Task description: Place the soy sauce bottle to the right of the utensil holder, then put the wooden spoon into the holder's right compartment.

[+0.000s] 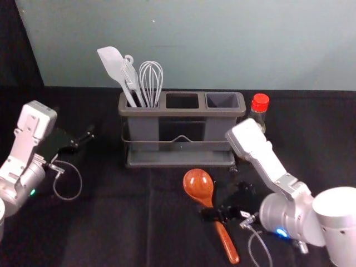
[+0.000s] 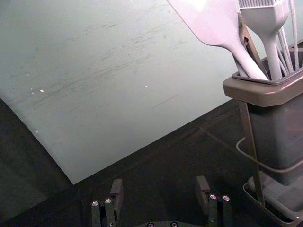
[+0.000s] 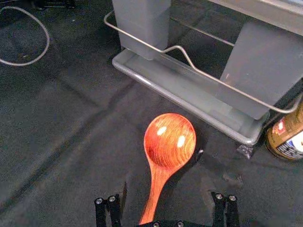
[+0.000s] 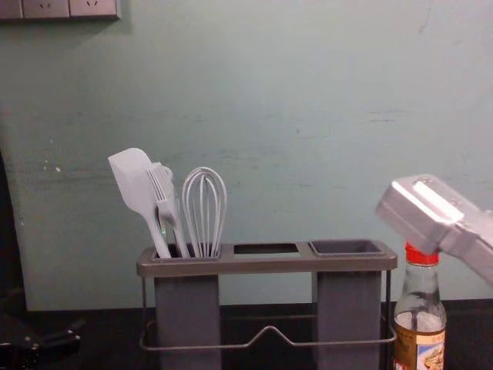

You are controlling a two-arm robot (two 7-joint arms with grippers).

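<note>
One bottle (image 1: 257, 116), one spoon (image 1: 198, 183) under right gripper (image 1: 213, 199)

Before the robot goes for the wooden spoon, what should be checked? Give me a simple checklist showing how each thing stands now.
1. Soy sauce bottle stands right of the utensil holder: ok.
2. Right compartment has room: ok, nothing sticks out of it.
3. Right tool is open: ok, fingers apart.
4. Wooden spoon lines up between those fingers: ok, in the right wrist view.
5. Right tool is low enough to grip: cannot tell.
6. Left tool is out of the way: ok, off to the holder's left.
</note>
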